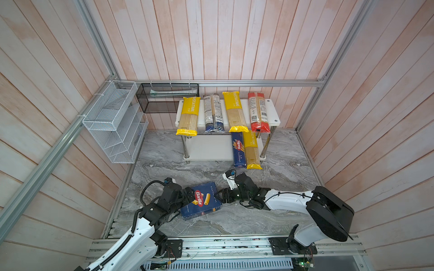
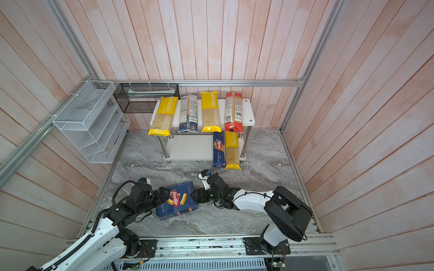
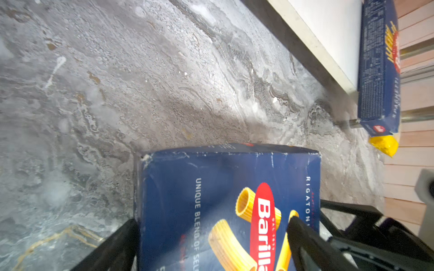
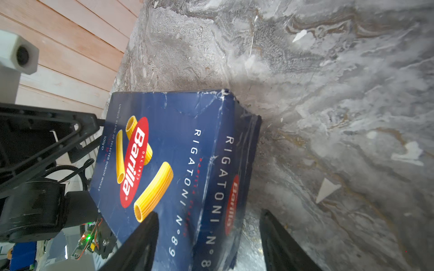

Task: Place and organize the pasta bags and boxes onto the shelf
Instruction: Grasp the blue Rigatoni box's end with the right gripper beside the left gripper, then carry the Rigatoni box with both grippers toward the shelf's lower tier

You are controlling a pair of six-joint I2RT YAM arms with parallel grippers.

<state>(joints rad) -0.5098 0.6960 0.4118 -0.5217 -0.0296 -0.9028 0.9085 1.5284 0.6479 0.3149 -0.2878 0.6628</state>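
The wide rigatoni box lies tilted on the marble floor at front centre. My left gripper is open astride its left end, one finger over the printed face and one beside the box. My right gripper stands open astride the box's right end, with a gap at one finger. The shelf carries several bags on its top board: yellow, dark-blue-ended, yellow, red-ended. On the lower board, the spaghetti box and a yellow bag overhang the front.
A white wire rack hangs on the left wall and a black mesh basket on the back wall beside the shelf. Wooden plank walls close in three sides. The left half of the lower board is bare.
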